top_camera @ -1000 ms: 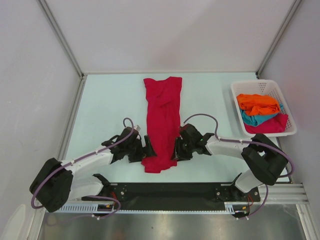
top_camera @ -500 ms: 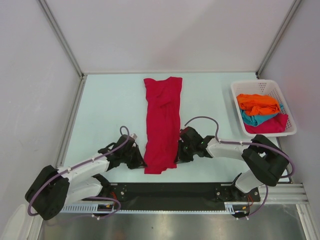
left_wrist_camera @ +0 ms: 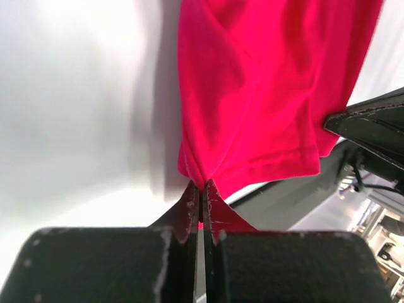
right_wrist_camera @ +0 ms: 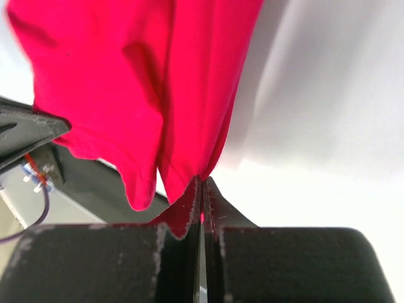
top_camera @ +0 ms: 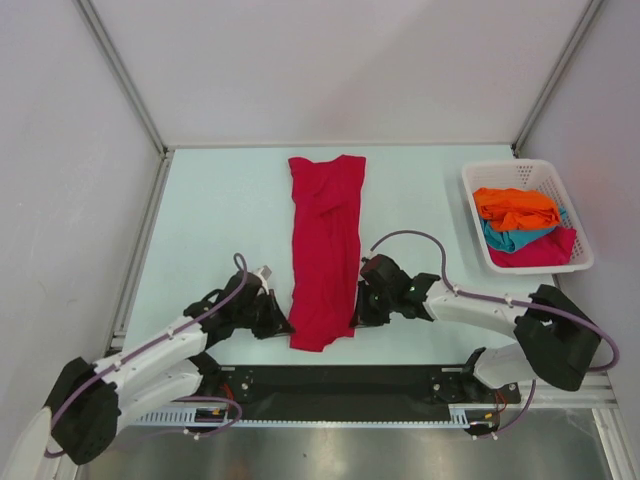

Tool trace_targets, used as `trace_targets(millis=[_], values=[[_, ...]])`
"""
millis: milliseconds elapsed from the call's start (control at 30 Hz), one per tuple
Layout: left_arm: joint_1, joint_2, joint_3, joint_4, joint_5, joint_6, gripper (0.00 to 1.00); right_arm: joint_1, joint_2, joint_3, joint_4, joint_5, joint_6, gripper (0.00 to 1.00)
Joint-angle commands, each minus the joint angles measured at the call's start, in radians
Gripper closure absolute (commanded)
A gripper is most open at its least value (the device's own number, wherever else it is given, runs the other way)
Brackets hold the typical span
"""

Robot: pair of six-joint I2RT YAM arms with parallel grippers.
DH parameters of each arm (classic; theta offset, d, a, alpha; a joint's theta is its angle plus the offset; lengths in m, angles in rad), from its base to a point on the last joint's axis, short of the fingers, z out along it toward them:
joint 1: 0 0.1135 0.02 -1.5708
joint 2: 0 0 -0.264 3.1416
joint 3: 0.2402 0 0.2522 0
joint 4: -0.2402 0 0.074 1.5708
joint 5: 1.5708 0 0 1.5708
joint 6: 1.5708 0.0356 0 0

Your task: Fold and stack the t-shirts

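Watching the two arms just now and they've finally bitten down; a second back the left pincer (top_camera: pixel 282 322) and the right pincer (top_camera: pixel 356 316) sat wide open on either side of the red shirt (top_camera: pixel 324 250), and now both are clamped fully together, each with a corner of the near hem pinched in it; the wrist cameras show it best, with cloth bunching up right at the tips on both sides. The shirt is a long narrow strip on the table (top_camera: pixel 220 220); its near end lies between the two pincers and the rest runs straight away from them toward the far side. Further out beyond the right pincer is the basket (top_camera: pixel 578 262), with an orange shirt (top_camera: pixel 515 207), a teal shirt (top_camera: pixel 508 240) and a second red shirt (top_camera: pixel 552 250) heaped in it, well apart from either pincer. My guess is the lengthwise fold is done and this grab is for dragging the shirt toward the near edge of the table; if one corner slips, the shirt comes out crooked.
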Motion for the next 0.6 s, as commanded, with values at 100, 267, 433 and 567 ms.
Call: trace_targets(millis=[100,267,433,567], values=[[0.001,-0.217,0.034,-0.219,0.024,-0.046,1.0,0.077,-0.145,0.037,-0.156,0.059,0.05,1.0],[0.001,-0.292,0.099,-0.326,0.019,-0.06,1.0,0.124,-0.202,0.044,-0.222,0.084,0.091,1.0],[0.002,-0.223,0.169,-0.31,-0.024,-0.045,1.0,0.115,-0.191,0.084,-0.247,0.123,0.062,1.0],[0.019,-0.059,0.263,-0.233,-0.04,0.013,1.0,0.037,-0.108,0.172,-0.247,0.125,-0.022,1.0]])
